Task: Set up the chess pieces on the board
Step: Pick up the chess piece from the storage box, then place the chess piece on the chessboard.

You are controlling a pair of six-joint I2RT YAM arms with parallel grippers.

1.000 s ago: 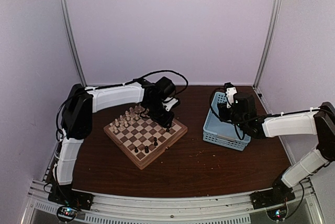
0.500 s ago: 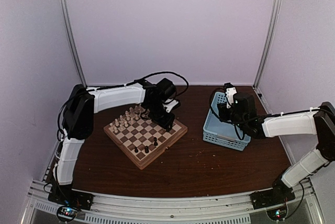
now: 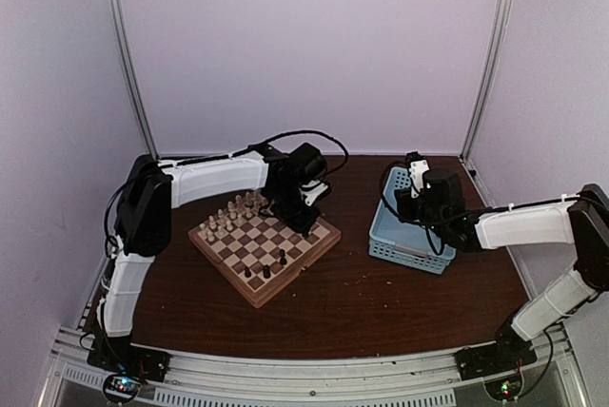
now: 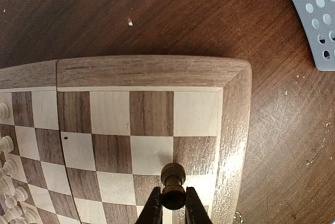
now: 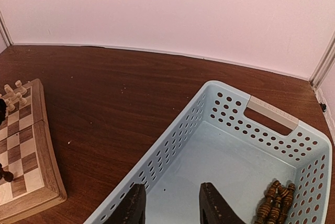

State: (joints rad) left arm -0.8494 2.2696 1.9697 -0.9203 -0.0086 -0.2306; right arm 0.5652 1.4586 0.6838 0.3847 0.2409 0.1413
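Currently in hand: dark piece (image 4: 172, 185), a small turned chessman, standing on the board (image 4: 152, 71).
Position of piece: last files at the board's corner nearest the basket (image 5: 272, 111), just inside the tan border; the exact square cannot be told, as the fingers hide the base.
Long axis: appears upright, head towards the wrist camera.
Piece relative to tool: directly between the fingertips of the left gripper (image 4: 172, 199), centred, neither ahead nor to one side.
Left gripper state: fingers pressed close on both flanks of the piece, no gap visible; judged clamped on it.
Nearer arm: left, reaching over the board's far corner; right is well apart.
Right gripper (image 5: 172, 205): fingers apart, nothing between them, hanging over the basket.
Basket contents: a cluster of brown pieces (image 5: 275, 203) in one corner.
Other pieces: cream pieces (image 4: 5, 143) grouped at the opposite side of the board.
Coming move, judged: either a straight lift or a release in place; both turn on the fingers keeping square to the upright piece.
Risk, judged: a skewed pull could topple it.
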